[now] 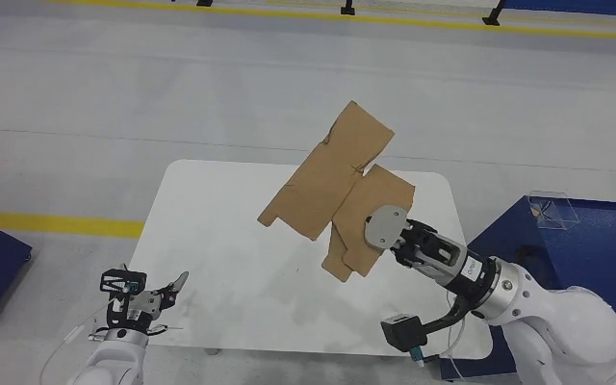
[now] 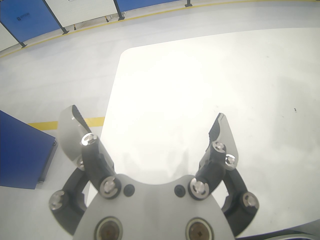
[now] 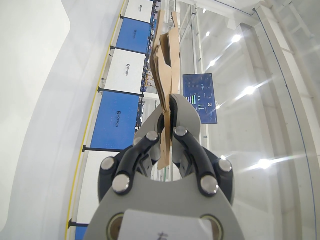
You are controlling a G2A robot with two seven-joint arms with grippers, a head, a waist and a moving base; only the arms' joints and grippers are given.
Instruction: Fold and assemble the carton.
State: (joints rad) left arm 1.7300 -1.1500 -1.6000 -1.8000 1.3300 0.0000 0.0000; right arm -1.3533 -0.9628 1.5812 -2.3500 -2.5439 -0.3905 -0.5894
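A flat brown carton hangs in the air above the right half of the white table, tilted, with its flaps spread. My right gripper is shut on the carton's lower right edge. In the right wrist view the carton stands edge-on, pinched between the fingers, and the right gripper points roughly level toward the far panels. My left gripper sits at the table's front left corner, away from the carton. In the left wrist view the left gripper is open with nothing between its fingers, above bare table.
A blue cabinet carrying a clear plastic holder stands right of the table. Another blue block is off the table's left edge. Blue and white panels on stands line the far floor behind a yellow line.
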